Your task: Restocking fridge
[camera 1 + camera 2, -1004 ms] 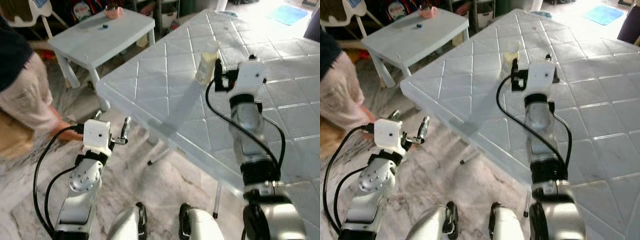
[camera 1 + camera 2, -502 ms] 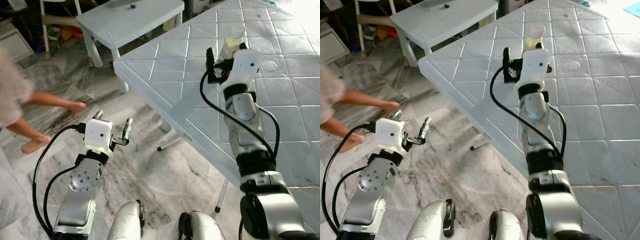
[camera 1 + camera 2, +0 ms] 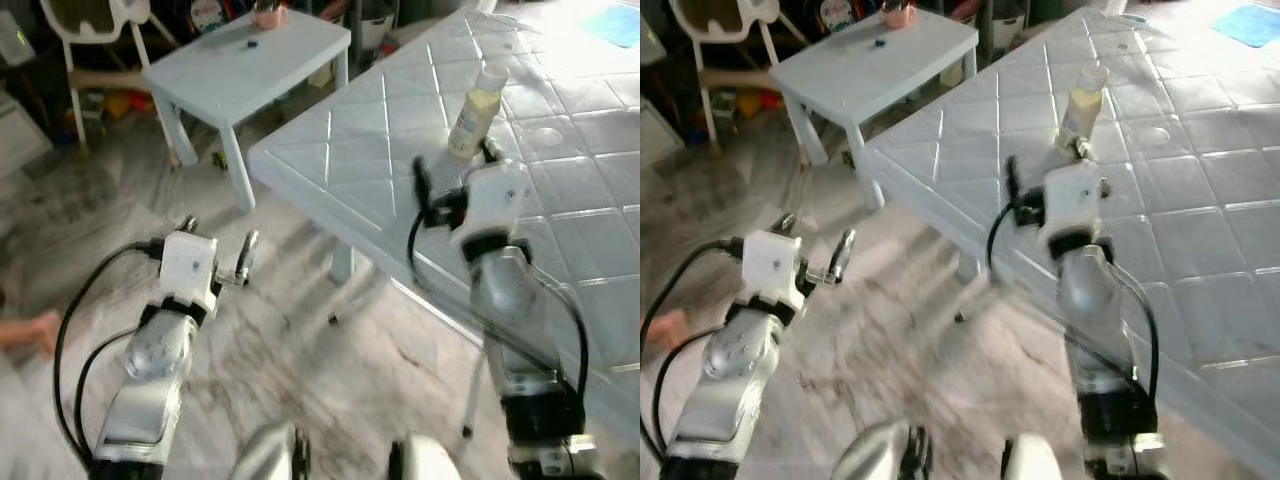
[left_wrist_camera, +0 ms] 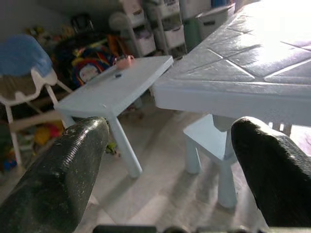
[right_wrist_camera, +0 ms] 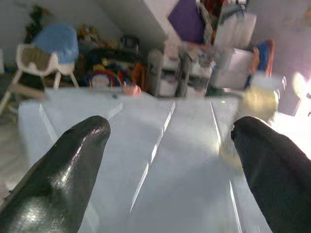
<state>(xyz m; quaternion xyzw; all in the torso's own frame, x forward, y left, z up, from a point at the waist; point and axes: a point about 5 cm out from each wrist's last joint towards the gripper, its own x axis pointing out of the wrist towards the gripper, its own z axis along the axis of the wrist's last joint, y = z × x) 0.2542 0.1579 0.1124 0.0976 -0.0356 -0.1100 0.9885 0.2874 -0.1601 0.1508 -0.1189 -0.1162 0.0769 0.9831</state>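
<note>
Views blurred. Yellowish bottle with white cap stood upright on big white quilted-pattern table, well in from near corner. Right gripper hovered over table just short of bottle, fingers spread wide, nothing held. Left gripper hung over marble floor beside table's edge, fingers wide, empty. Small white table stood beyond.
</note>
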